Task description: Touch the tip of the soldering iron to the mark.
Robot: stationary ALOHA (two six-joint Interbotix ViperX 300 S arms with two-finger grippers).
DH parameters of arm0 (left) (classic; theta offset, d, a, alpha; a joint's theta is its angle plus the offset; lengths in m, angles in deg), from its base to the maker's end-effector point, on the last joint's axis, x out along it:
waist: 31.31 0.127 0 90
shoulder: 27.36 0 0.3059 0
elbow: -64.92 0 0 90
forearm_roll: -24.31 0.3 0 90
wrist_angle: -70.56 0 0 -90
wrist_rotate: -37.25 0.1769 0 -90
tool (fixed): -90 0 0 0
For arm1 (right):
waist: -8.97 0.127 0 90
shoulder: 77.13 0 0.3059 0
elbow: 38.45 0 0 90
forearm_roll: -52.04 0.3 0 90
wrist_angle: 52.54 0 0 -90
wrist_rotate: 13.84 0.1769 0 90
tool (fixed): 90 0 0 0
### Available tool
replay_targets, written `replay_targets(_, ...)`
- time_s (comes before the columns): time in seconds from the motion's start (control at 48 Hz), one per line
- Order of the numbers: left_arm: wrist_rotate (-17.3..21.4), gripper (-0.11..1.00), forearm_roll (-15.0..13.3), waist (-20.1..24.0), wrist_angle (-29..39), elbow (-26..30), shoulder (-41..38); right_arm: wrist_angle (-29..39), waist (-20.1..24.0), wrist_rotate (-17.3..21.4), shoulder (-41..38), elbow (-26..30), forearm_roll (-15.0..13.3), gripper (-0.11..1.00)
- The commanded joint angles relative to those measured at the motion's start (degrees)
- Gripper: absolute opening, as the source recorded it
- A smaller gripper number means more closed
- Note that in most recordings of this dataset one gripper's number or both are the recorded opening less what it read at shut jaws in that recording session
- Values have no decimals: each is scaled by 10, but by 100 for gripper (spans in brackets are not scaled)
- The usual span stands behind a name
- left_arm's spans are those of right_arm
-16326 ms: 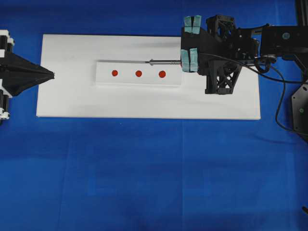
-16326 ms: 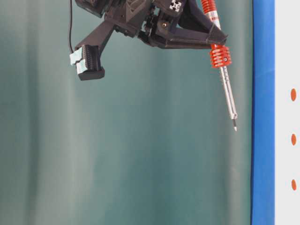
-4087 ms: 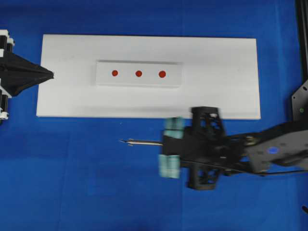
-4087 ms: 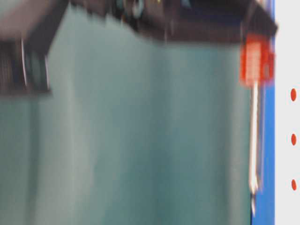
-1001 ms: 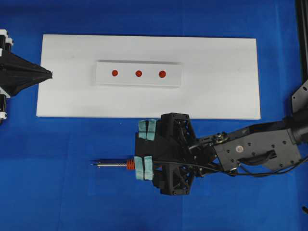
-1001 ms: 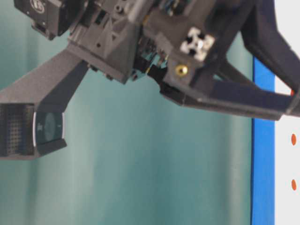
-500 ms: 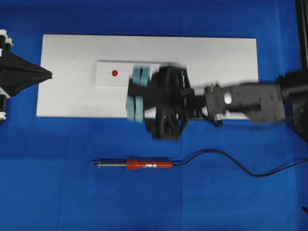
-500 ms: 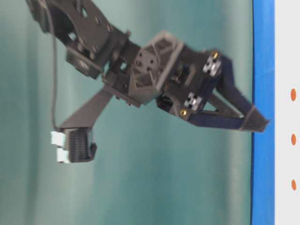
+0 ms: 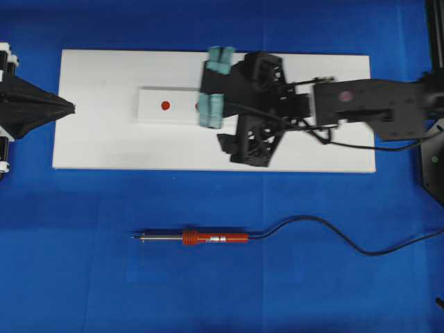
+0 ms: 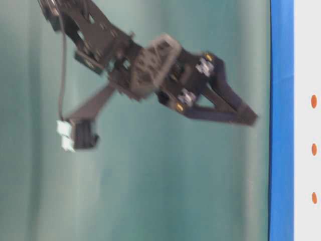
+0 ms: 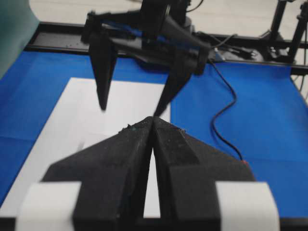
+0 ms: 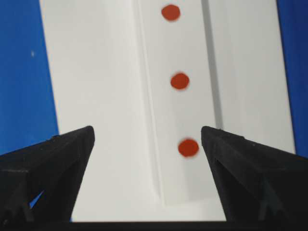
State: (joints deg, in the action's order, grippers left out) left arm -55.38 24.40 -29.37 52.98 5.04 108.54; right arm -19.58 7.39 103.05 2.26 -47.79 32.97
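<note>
A blue cloth covers the table, and on its far half lies a white board with a raised white strip carrying red marks; one mark shows in the overhead view, and the right wrist view shows three in a row.

The soldering iron lies alone on the cloth, on the near side, well apart from the board. Its long axis runs left to right: the tip points left, the red handle is in the middle, and the black cord trails off to the right. Nothing holds it.

The right gripper hangs over the board, above the right part of the strip, with its fingers spread wide and nothing between them. So the iron lies toward the near edge from this gripper, with the handle almost directly nearer than it. The left gripper hangs high over the left end of the board, its fingers pressed together, empty.

I judge the right arm is the nearer to the handle. In the blurred table-level view I cannot read its height well.
</note>
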Motion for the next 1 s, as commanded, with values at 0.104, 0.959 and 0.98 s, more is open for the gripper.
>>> replay_targets(0.104,-1,2,1,-1,-3,6,-1,-14,-11,1,105,-44,-8,88)
replay_targets(0.959,-2,2,1,-1,-5,6,1,-152,-33,10,577,-404,-10,86)
replay_targets(0.98,-2,2,1,-1,-5,6,1,-153,-33,10,582,-410,-8,86)
